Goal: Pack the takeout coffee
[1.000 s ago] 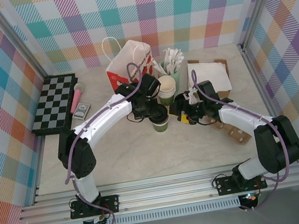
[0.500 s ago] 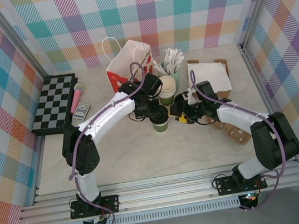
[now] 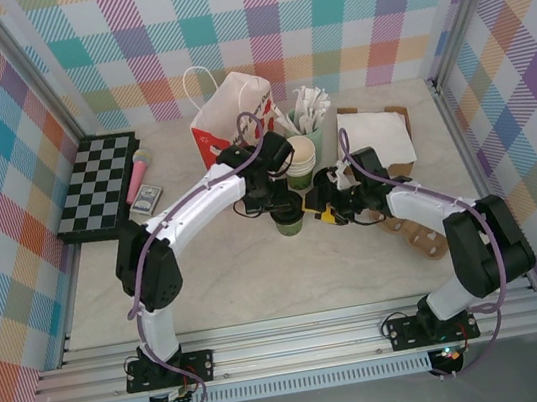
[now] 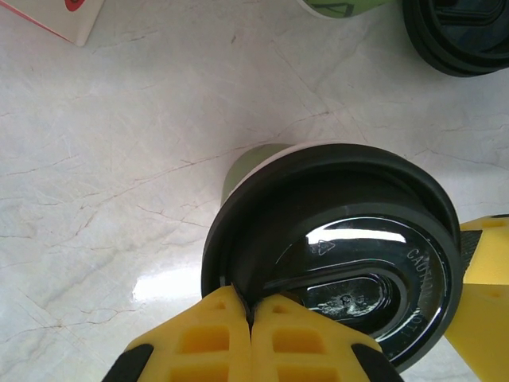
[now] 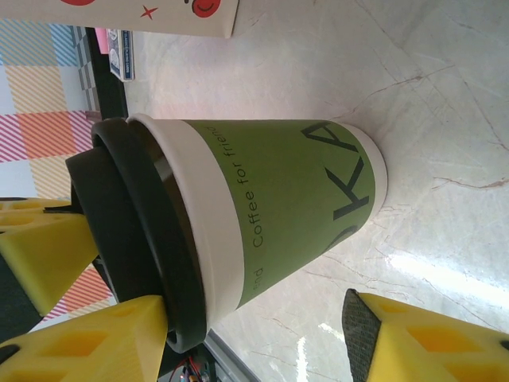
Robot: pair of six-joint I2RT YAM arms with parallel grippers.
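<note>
Pale marbled surface (image 3: 261, 283) inside plaid walls is what I have on screen. On the left wrist feed, my left pincer (image 4: 250, 314) has its yellow tips pressed together with no gap, resting at about 7 o'clock on the black lid rim of the takeout coffee (image 4: 334, 263). The cup stands upright directly under that pincer. From the top camera, the left pincer (image 3: 278, 197) sits over the coffee (image 3: 289, 221), and my right pincer (image 3: 323, 211) is just beside it at 3 o'clock. On the right wrist feed, the right pincer (image 5: 254, 310) stands moderately wide, the green cup (image 5: 286, 199) standing upright beside its fingers, one finger clear of the base. Farther out, a stack of cream cups (image 3: 301, 161) stands at 1 o'clock and the red-and-white bag (image 3: 233, 115) at 11 o'clock.
</note>
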